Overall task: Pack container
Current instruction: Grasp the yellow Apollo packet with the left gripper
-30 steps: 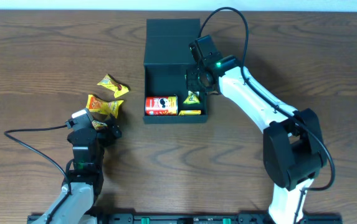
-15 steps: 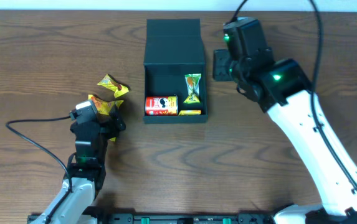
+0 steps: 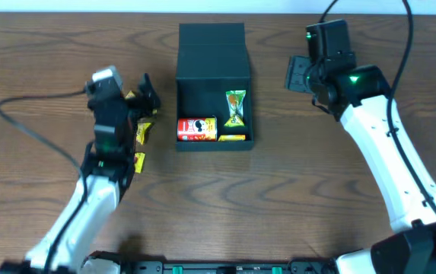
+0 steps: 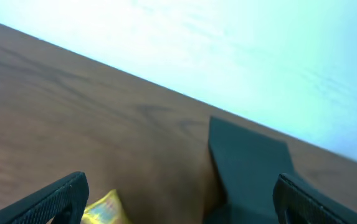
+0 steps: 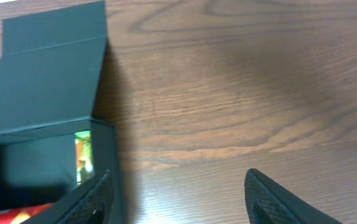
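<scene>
Partly packed — tucked into the open container (image 3: 202,97) in the middle of the worktop (image 3: 42,53): a red packet (image 3: 196,129), a green-and-yellow packet (image 3: 235,108), a small yellow packet (image 3: 231,138). Left to load: yellow snack packets (image 3: 143,133) loose beside the left fingers (image 3: 144,97), spread wide, empty. Off to the container's right, right fingers (image 3: 297,74) parted too, holding nothing — lid (image 3: 211,42) yet to be shut.

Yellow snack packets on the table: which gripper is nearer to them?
Left. The left gripper is over the yellow packets; the right gripper is across the container from them.
</scene>
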{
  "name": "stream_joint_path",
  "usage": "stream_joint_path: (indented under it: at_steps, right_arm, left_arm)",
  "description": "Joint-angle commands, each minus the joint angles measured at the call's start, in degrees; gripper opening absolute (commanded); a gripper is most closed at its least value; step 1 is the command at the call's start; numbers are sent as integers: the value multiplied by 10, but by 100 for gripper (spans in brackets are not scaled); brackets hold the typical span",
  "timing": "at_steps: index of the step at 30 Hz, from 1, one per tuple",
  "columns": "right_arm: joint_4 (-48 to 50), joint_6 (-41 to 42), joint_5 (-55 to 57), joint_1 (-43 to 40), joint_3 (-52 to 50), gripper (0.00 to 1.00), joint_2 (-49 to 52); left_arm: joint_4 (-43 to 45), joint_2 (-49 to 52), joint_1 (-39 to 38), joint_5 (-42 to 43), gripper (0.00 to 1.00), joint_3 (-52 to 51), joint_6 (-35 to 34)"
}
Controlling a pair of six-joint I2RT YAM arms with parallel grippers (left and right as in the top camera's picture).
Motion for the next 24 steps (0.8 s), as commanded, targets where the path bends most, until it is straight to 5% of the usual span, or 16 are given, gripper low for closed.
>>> stream_joint_path:
  at_steps: [1,7,11,16,24]
  right_arm:
    - [9,6,-16,-14,-20,69,0]
    - [7,6,-16,-17,-20,73,0]
    - [7,7,-23,-16,-20,75,0]
    - [0,7,-28,-16,-20,77,0]
    - [-1,8,-33,-16,-20,80,0]
  left_arm:
    - [-5,89,-1,19,96,58,-37]
    - [-98,232,-1,-16,100,188,-124]
    - [-226,286,-1,-60,88,270,-151]
    - [-348,297,0,-106,87,318,-252]
    - [-450,305,1,-63,84,318,-319]
